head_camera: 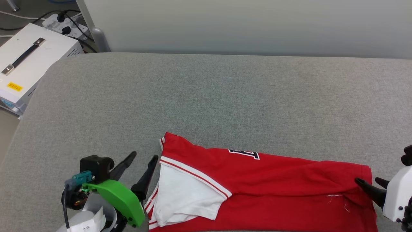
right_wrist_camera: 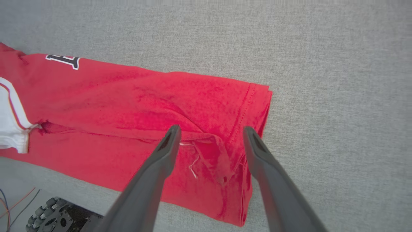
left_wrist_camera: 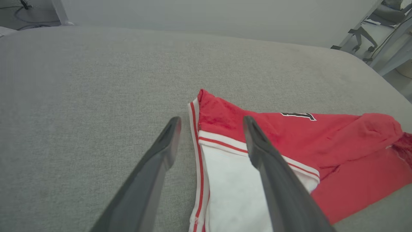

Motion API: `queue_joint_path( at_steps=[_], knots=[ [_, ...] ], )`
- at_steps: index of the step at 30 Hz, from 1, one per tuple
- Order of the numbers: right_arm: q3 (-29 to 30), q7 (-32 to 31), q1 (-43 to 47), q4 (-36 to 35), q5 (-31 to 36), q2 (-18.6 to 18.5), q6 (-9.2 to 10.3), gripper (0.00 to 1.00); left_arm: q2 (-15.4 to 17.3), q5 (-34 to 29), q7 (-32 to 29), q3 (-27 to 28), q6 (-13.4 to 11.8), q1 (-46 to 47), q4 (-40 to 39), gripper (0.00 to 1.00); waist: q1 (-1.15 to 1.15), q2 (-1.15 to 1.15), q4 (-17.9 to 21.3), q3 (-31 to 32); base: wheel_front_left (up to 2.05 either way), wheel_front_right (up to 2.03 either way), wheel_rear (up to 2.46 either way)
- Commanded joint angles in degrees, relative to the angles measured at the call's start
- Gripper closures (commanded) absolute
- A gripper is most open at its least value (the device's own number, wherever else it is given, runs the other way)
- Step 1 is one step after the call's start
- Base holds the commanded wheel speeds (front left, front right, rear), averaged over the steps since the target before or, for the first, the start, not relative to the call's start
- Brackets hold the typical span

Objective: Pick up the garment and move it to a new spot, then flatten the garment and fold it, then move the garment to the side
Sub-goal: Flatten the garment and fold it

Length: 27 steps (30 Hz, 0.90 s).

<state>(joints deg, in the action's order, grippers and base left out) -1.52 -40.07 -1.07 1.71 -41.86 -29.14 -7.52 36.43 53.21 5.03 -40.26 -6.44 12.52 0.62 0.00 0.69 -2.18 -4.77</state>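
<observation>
Red jersey knit with a white sleeve and striped trim: the garment (head_camera: 273,180), folded lengthwise, lies along the near edge of the grey woven counter (head_camera: 206,96). Judged light, limp and non-slippery (1 loose thread (right_wrist_camera: 193,169) at the hem); best pinched at the end corners. Left end effector (head_camera: 145,156) and right end effector (head_camera: 367,181) are spread wide, empty, 1 at each end.

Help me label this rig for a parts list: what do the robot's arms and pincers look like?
The left pincer and the right pincer each have two long, tapered dark-grey fingers. The left wrist carries a bright green plastic bracket, a black boxy block, a teal connector, a black cable and a white label. The right wrist housing is white.
</observation>
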Motion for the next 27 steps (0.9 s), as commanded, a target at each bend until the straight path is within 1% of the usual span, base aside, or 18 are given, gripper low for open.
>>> queue_joint_path(
  at_steps=[1,4,6,9,11,13,18,23,27],
  knots=[
    [1.69,-1.12,1.08,-0.64,1.65,1.47,0.03,0.0,-0.5,-2.13,2.45,0.62,-1.01,0.36,0.42,0.0,0.0,-0.69,-0.02,-0.01,0.0,0.0,0.0],
    [6.16,-4.04,1.39,-0.95,5.06,5.76,0.03,0.0,-1.88,-4.48,7.3,2.13,-2.61,0.33,1.56,0.0,0.0,-0.69,-0.13,-0.3,0.0,0.0,0.0],
    [8.85,-5.35,1.49,-0.75,7.78,8.33,0.03,0.0,-2.96,-6.0,8.95,3.55,-3.2,0.3,2.12,0.0,0.0,-0.69,-0.32,-0.75,0.0,0.0,0.0],
    [12.22,-6.53,1.34,-0.17,11.7,11.46,0.03,0.0,-4.11,-9.42,9.84,6.16,-3.47,0.12,3.13,0.0,0.0,-0.69,-0.61,-1.65,0.0,0.0,0.0],
    [14.55,-7.0,0.99,0.7,13.16,13.98,0.03,0.0,-5.69,-12.75,9.92,9.58,-3.19,-0.11,2.7,0.0,0.0,-0.69,-0.89,-2.28,0.0,0.0,0.0],
    [16.3,-7.08,0.61,1.91,14.53,15.64,0.03,0.0,-7.77,-15.6,9.94,13.33,-2.09,-1.19,1.95,0.0,0.0,-0.69,-1.14,-2.99,0.0,0.0,0.0],
    [19.09,-6.36,-0.4,5.97,16.74,17.78,0.03,0.0,-12.17,-20.62,9.96,20.38,2.65,-3.86,1.75,0.0,0.0,-0.69,-1.75,-4.34,0.0,0.0,0.0],
    [19.63,-5.12,-1.26,10.29,16.72,18.37,0.03,0.0,-15.24,-24.06,9.96,24.84,6.85,-4.77,3.07,0.0,0.0,-0.69,-2.13,-5.07,0.0,0.0,0.0],
    [18.07,-5.14,-1.42,12.87,15.46,18.36,0.03,0.0,-17.32,-26.09,9.96,27.29,9.2,-4.92,4.21,0.0,0.0,-0.69,-2.33,-5.19,0.0,0.0,0.0]
  ],
)
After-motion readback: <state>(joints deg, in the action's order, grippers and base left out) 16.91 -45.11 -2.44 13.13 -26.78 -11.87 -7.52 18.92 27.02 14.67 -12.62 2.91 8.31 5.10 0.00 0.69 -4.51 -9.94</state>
